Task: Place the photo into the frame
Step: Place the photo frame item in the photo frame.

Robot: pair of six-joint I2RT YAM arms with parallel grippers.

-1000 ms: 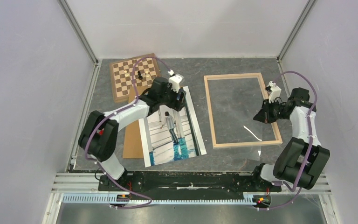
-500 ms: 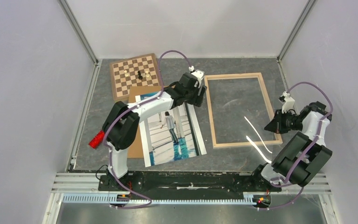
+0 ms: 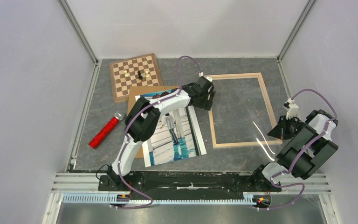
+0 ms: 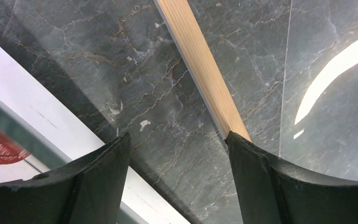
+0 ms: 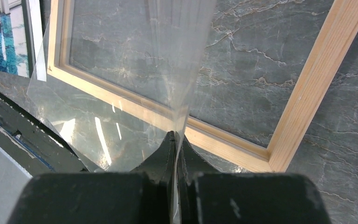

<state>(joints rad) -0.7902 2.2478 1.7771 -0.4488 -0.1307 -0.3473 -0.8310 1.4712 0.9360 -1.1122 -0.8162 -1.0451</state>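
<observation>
Photo (image 3: 179, 140): large portrait print with a white border (image 4: 37, 112), showing a person among white columns over a blue floor, with red shapes at the top.
Photo pose: flat and picture side up on the desk (image 3: 93, 98), left of centre and slightly skewed.
Frame (image 3: 244, 143): large rectangle of thin light wooden bars (image 4: 200, 60), with bare desk showing through its opening.
Frame pose: flat, with its long sides running away from the arms, on the right half of the desk.
Relation: the photo lies outside the frame, just beside its left bar, with a strip of desk between them.
</observation>
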